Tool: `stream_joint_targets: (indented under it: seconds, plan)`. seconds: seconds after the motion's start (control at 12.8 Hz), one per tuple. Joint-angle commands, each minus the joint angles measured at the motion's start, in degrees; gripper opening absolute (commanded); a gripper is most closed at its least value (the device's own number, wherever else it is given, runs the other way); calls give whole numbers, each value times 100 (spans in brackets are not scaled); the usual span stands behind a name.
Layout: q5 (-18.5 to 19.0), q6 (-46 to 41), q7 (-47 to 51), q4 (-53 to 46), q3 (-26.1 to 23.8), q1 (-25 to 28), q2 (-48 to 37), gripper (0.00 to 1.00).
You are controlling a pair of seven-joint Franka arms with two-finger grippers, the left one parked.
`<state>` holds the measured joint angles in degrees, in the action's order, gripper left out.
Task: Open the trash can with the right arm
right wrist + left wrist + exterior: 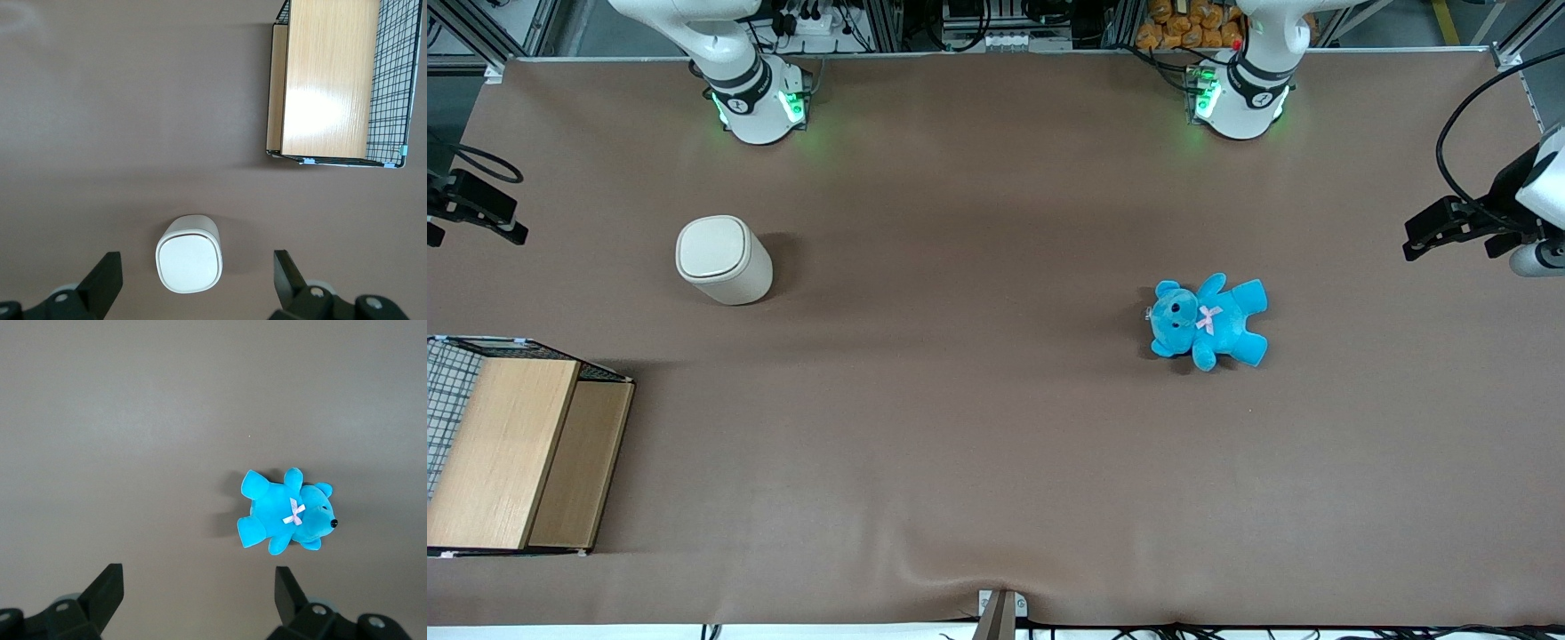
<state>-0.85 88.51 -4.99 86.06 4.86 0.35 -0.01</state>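
Trash can [723,260] is seen in the front view standing upright on the brown tabletop [978,427], its pale lid shut flat, nearer the working arm's end and close to that arm's base, presumably so that it can be reached from above. The end effector [471,213] is held out at that end's edge of the tabletop, well apart from the can and touching nothing. A blue teddy [1208,320] lies toward the parked arm's end, and a wooden box [516,453] with a wire mesh side sits nearer the camera than the can.

In the left wrist view only the teddy is shown (it plays no part here).

In the right wrist view the can [189,253] is framed between the two black fingertips [107,277], which are spread wide with nothing gripped. The camera looks down on the lid, which suggests a starting pose chosen for a descent onto it; the task is judged not yet begun.
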Motion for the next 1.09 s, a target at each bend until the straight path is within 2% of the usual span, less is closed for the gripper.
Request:
stream_joint_targets:
  seconds: [0.0, 0.47, 1.02]
  plan:
    - [112, -88, 7, -134, 42, 62, 54, 100]
    - [112, -158, -19, -81, 42, 62, 133, 100]
    - [42, -422, 42, 490, 33, 62, 46, 100]
